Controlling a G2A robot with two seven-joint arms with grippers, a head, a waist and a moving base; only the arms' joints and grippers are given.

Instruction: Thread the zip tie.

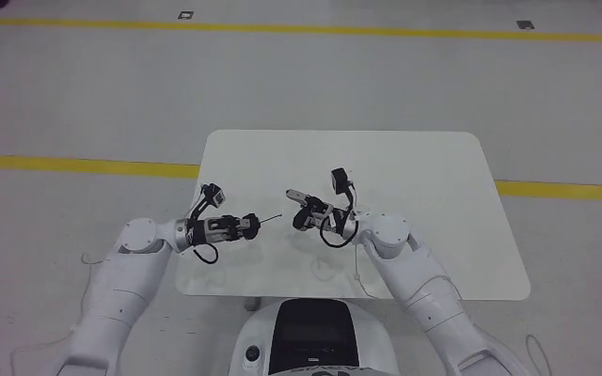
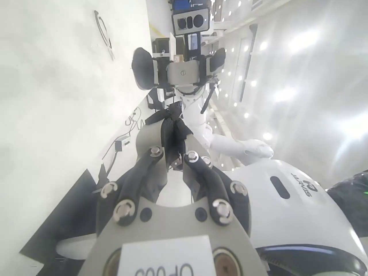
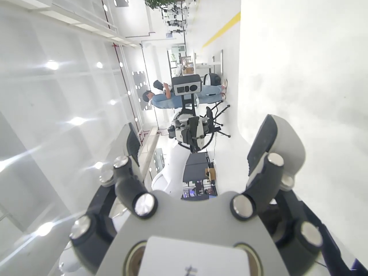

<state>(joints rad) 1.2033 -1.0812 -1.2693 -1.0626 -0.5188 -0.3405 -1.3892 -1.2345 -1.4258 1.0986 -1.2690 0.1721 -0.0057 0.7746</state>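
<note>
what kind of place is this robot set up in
Probably a robotics lab or test hall: the white table stands on a pale floor marked with yellow lines, and a camera box on a stand and an office chair show farther off.

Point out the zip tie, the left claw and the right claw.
zip tie (image 1: 271, 220), top view, thin strand past the fingers.
left claw (image 1: 255, 224), top view, shut fingertips.
right claw (image 2: 180, 68), left wrist view, between open fingers.

White desk (image 1: 442, 179) on pale floor (image 1: 94, 94)
2 yellow lines (image 1: 282, 29) cross the floor — 1 beyond the desk, 1 either side of it; 2 square markers (image 1: 186, 14) by the far line.
</note>
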